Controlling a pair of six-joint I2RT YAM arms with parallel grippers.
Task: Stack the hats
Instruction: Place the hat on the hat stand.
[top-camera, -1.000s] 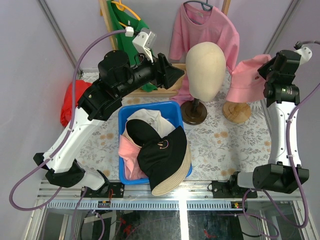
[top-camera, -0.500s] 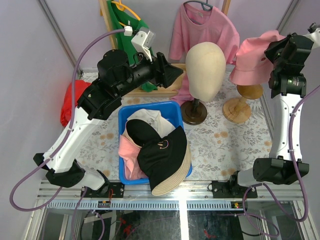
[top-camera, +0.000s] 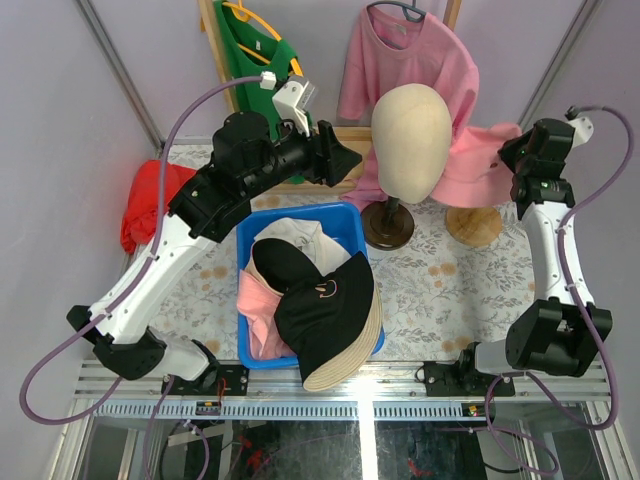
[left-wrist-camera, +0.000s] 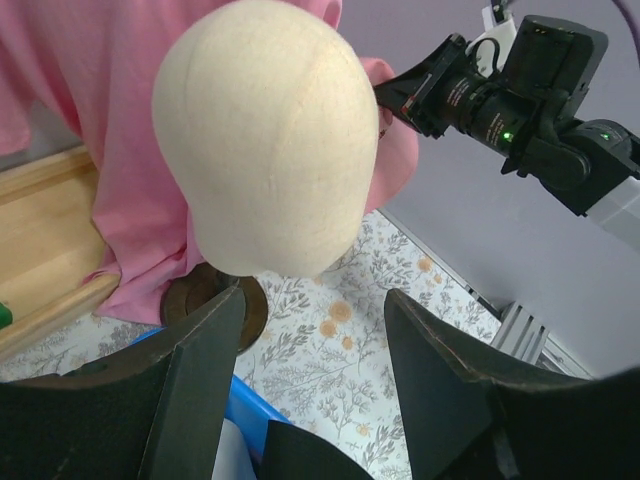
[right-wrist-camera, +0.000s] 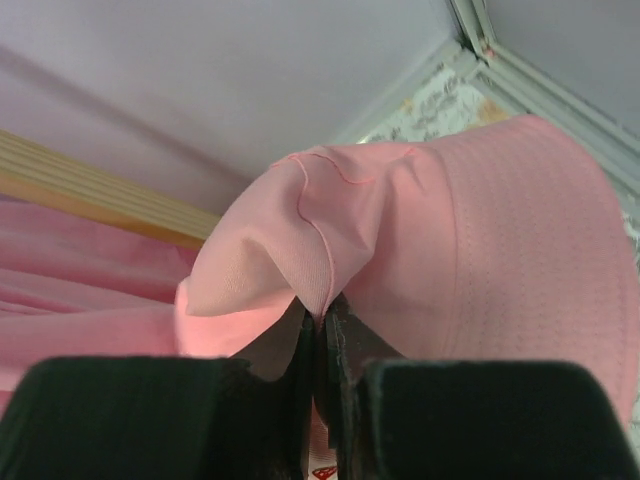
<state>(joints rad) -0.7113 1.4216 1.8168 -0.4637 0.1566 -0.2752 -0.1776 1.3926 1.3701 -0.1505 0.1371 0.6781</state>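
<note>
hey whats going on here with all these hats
One of two robot arms is moving a hat to stack it. The right gripper is shut on a pink bucket hat, holding it up beside the mannequin head, near a wooden stand. The left gripper hangs open and empty, facing the mannequin head. The other hats, with a black hat on top, lie piled in the blue bin.

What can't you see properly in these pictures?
- Top view: the black hat covers the pile in the blue bin, so the hats underneath cannot be counted.
- Top view: the mannequin head hides the pink hat's edge; touching or apart, unclear.
- Right wrist view: the pink hat, pinched in the right gripper, blocks everything beyond and runs off the frame.
- Left wrist view: the open left gripper hides part of the head's stand.
</note>
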